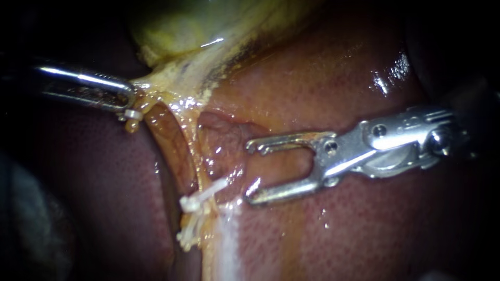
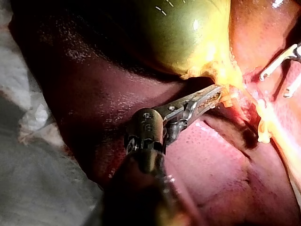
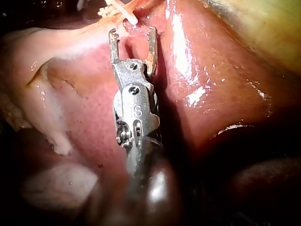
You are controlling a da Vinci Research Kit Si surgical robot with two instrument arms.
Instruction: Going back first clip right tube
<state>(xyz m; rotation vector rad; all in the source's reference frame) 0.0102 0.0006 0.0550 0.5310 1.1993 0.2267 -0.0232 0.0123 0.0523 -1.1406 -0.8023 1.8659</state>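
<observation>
My right instrument (image 1: 251, 171) lies over the liver with its forked jaws open and empty. They stand just right of a white clip (image 1: 194, 203) that sits on the right tube (image 1: 191, 151), the pale one. In the right wrist view the open jaws (image 3: 133, 33) stand a little short of that clip (image 3: 128, 16). A browner left tube (image 1: 164, 138) runs beside it. My left instrument (image 1: 129, 101) is shut on yellowish tissue at the gallbladder's (image 1: 177, 26) neck, as its wrist view (image 2: 214, 95) also shows.
Dark red liver (image 1: 333, 78) fills the view around both tubes. A second small white clip (image 1: 133, 114) sits just below the left jaws. White strands (image 1: 187, 237) hang below the clipped spot. White gauze (image 2: 28, 155) lies beside the liver.
</observation>
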